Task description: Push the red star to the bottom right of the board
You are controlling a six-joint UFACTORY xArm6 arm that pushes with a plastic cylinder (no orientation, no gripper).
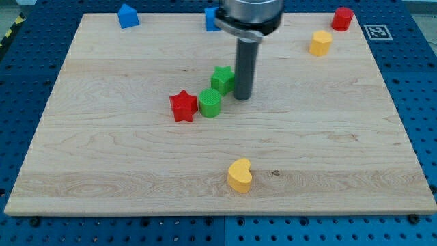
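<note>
No readable text, numbers, brand names or labels appear on the wooden board [328, 157], on the blocks or on the rod. The only sign present is a square black-and-white fiducial marker [375, 31], fixed to the blue perforated table [420, 82] just beyond the board's corner at the view's top right. Its pattern carries no legible characters at this resolution.
</note>
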